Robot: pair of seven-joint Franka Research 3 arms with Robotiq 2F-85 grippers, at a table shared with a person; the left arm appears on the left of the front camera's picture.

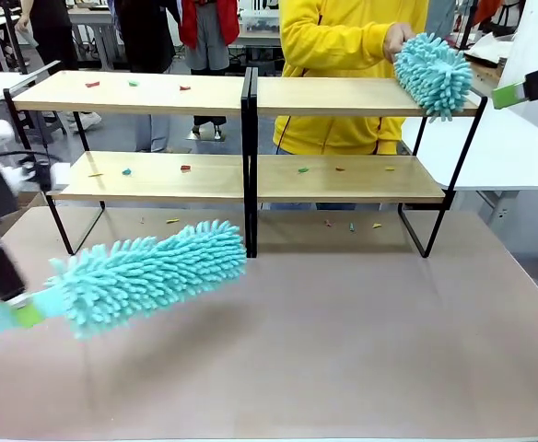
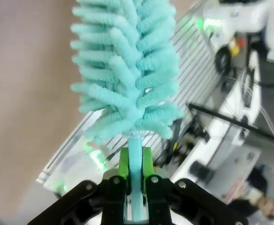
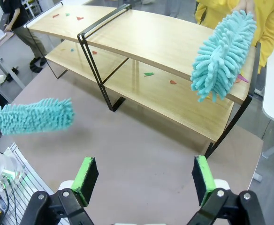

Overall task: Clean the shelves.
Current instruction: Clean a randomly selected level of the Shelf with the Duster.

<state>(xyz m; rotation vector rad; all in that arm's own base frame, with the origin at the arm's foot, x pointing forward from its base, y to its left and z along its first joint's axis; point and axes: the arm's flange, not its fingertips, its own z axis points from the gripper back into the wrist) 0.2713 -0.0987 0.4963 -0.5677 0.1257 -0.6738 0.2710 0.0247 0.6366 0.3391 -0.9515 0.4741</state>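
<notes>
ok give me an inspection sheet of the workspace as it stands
surface: brown table
job's things: shelves upright at the far side; teal duster in the left hand; second duster held on the top right board by a person
clutter: small coloured scraps on both tiers and on the table underneath
hands: left hand shut on the teal duster's handle; right hand open, empty
cables: dark leads by equipment off the table
surroundings: white side table; more people behind

Brown bench [image 1: 343,350] carries the shelves [image 1: 343,180] along its far side. Small coloured scraps [image 1: 185,168] lie on both tiers and on bench under them.
</notes>
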